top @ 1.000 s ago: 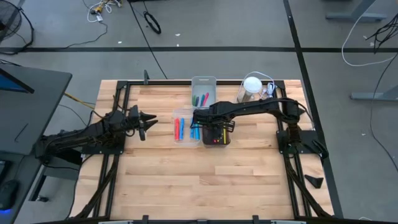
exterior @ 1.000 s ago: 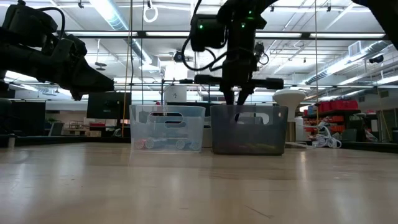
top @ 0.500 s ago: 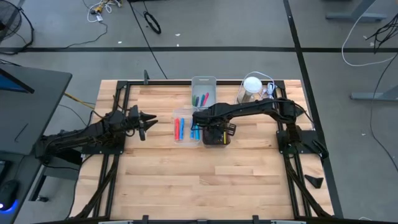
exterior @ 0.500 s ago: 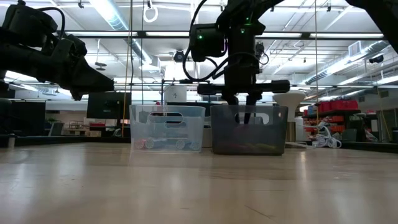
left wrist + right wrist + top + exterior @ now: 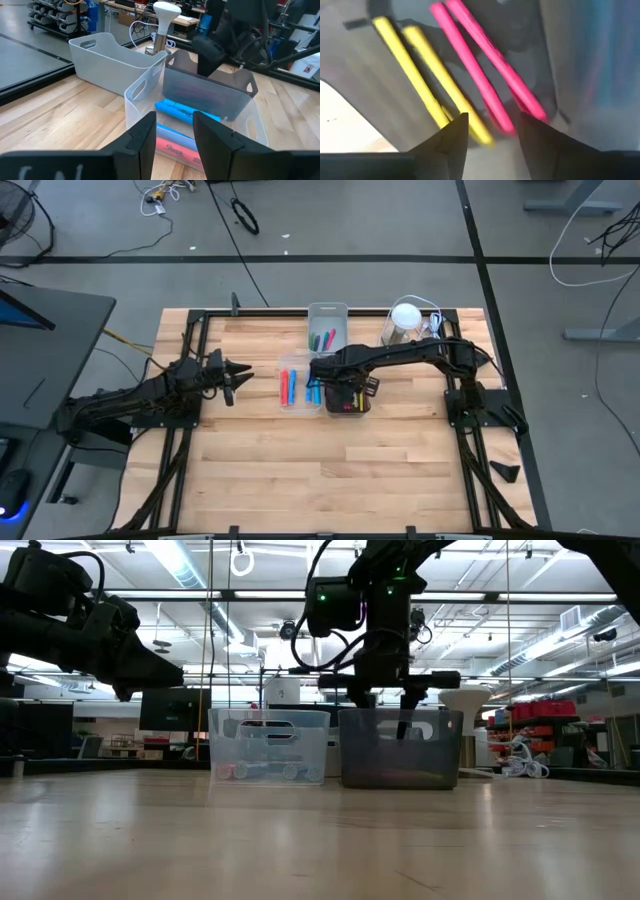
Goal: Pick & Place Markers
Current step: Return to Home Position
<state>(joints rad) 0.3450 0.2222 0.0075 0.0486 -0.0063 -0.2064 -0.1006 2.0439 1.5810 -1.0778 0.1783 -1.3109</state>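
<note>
The right gripper [image 5: 492,116] is held directly over the dark translucent rectangular bin [image 5: 400,755], which is set near the middle of the wooden surface [image 5: 300,470]. Its fingers [image 5: 445,142] are parted to a moderate gap, and nothing is held between them. In the low view their tips are seen below the dark bin's rim, inside it.

On the floor of the dark bin, two yellow markers [image 5: 411,70] and two pink markers [image 5: 472,70] are seen lying flat. Each pair is laid roughly parallel, with the yellow pair just beside the pink pair.

A clear plastic rectangular bin [image 5: 270,735] is set just beside the dark bin, on the side facing the left arm. Blue markers [image 5: 185,112] and one pink-red marker [image 5: 175,145] are held in it.

Beyond the dark bin, towards the far edge of the surface, a pale grey bin [image 5: 327,310] is placed, with green and pink markers [image 5: 322,338] inside. A metal cylinder with a round white top [image 5: 405,315] is stood near that far edge too, on the dark bin's right-arm side.

The left gripper [image 5: 173,117] is held above the surface, well apart from the dark bin, with the clear bin between them. It is pointed towards the dark bin, with its fingers [image 5: 142,142] parted a little and nothing gripped.
</note>
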